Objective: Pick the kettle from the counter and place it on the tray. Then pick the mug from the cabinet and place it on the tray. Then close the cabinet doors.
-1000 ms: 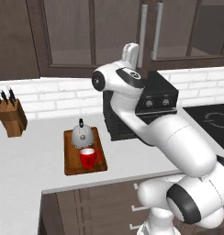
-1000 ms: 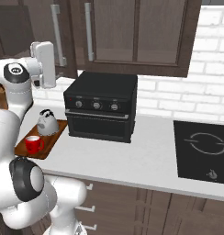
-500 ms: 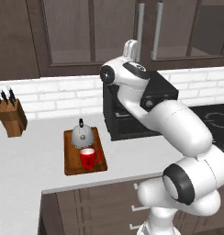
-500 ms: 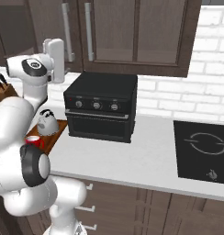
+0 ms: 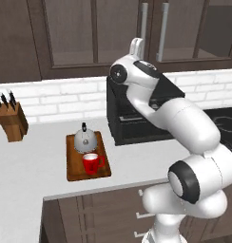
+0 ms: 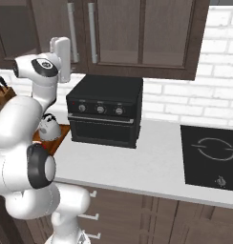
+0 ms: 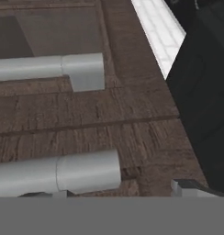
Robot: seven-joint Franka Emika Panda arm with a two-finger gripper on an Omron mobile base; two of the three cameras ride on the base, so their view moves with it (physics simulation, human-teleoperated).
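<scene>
The silver-grey kettle (image 5: 84, 140) (image 6: 50, 127) and the red mug (image 5: 91, 163) both stand on the reddish-brown tray (image 5: 75, 173) (image 6: 58, 140), which lies on the light counter (image 5: 27, 161) (image 6: 137, 162). Above, the cabinet doors (image 5: 70, 33) (image 6: 137, 33) stand shut, their silver bar handles (image 5: 143, 19) (image 6: 92, 31) side by side. My gripper (image 5: 136, 43) (image 6: 60, 45) (image 7: 116, 192) is raised right in front of those handles, pointing at the door frame. In the hand view the lower ends of both handles (image 7: 58, 174) lie close ahead, and the finger tips stand wide apart, open, holding nothing.
A black toaster oven (image 5: 137, 118) (image 6: 106, 109) sits on the counter under the gripper, right of the tray. A tan knife block (image 5: 12, 123) (image 6: 1, 95) stands at the far left. A black cooktop (image 6: 211, 155) lies at the right. Dark drawers (image 5: 103, 213) run below the counter.
The hand has risen a little and shifted right toward the door handles, and the elbow has swung right. Kettle, mug and tray have not moved.
</scene>
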